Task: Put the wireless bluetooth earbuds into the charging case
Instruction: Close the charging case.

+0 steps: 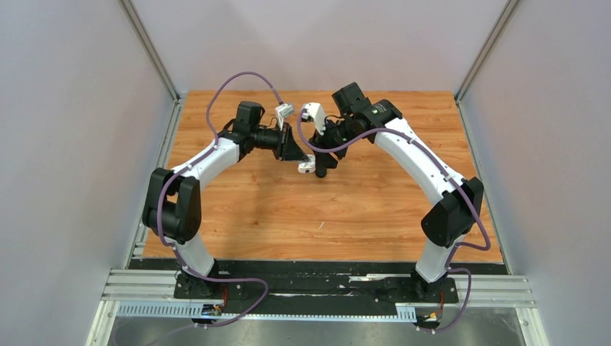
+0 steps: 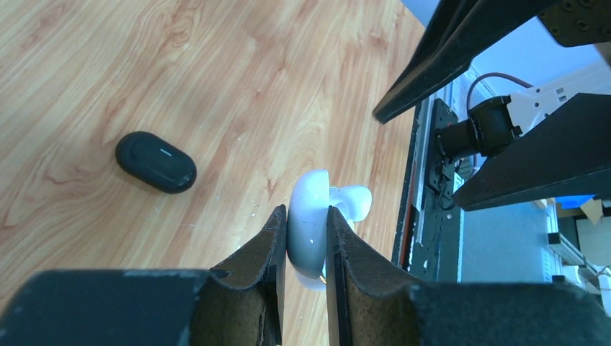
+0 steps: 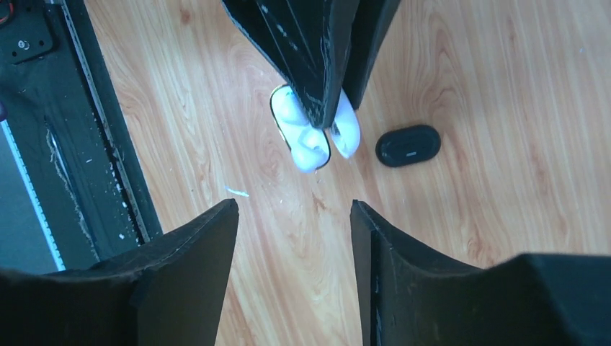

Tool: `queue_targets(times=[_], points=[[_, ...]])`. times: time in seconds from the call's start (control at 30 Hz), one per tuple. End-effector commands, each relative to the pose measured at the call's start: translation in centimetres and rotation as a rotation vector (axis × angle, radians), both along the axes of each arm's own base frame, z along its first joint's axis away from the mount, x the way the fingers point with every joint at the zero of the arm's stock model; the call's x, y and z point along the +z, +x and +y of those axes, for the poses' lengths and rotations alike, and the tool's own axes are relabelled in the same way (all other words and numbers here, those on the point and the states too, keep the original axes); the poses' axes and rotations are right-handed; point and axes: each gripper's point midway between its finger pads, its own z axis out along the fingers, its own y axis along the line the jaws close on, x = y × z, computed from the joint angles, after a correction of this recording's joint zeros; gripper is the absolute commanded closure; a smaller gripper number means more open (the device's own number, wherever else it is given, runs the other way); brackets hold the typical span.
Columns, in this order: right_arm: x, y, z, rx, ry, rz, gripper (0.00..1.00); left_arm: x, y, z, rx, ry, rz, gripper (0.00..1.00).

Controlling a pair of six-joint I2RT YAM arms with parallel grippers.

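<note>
A white charging case (image 2: 308, 238) is clamped between the fingers of my left gripper (image 2: 306, 213), which is shut on it well above the wooden table. The case's lid (image 3: 346, 130) hangs open to one side. In the right wrist view, rounded white shapes lie in the case's gold-rimmed body (image 3: 301, 137); I cannot tell whether they are the earbuds. My right gripper (image 3: 294, 210) hovers above the case, open, with nothing between its fingers. From the top, both grippers meet at the case (image 1: 308, 167) in the middle of the table.
A closed black case (image 2: 155, 161) lies flat on the wood beside the white one; it also shows in the right wrist view (image 3: 408, 145). The table's metal rail (image 3: 94, 144) runs nearby. Grey walls enclose the table on three sides.
</note>
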Motion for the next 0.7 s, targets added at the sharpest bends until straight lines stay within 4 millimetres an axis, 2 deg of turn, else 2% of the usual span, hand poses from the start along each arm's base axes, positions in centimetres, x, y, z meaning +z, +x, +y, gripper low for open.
queue_targets(times=[0.0, 0.17, 0.27, 0.33, 0.57, 0.63, 0.67], points=[[1.1, 1.2, 1.9, 0.058, 0.076, -0.068, 0.42, 4.1, -0.6, -0.2, -0.065, -0.081, -0.164, 1.0], [0.4, 1.7, 2.8, 0.033, 0.085, -0.017, 0.41, 4.5, -0.9, -0.3, -0.076, -0.09, -0.17, 1.0], [-0.2, 2.7, 2.9, -0.022, 0.069, 0.008, 0.44, 4.7, -1.0, -0.3, -0.083, -0.095, -0.178, 1.0], [-0.2, 2.9, 3.0, -0.033, 0.077, 0.023, 0.48, 4.8, -1.0, -0.3, -0.086, -0.095, -0.187, 1.0], [-0.4, 2.7, 3.1, -0.043, 0.103, 0.077, 0.77, 4.8, -1.2, -0.2, -0.104, -0.089, -0.22, 1.0], [-0.5, 2.8, 3.0, -0.065, 0.122, 0.123, 0.78, 4.8, -1.3, -0.1, -0.11, -0.086, -0.23, 1.0], [-0.5, 2.8, 3.1, -0.079, 0.14, 0.156, 0.76, 4.7, -1.3, -0.1, -0.112, -0.085, -0.23, 1.0]])
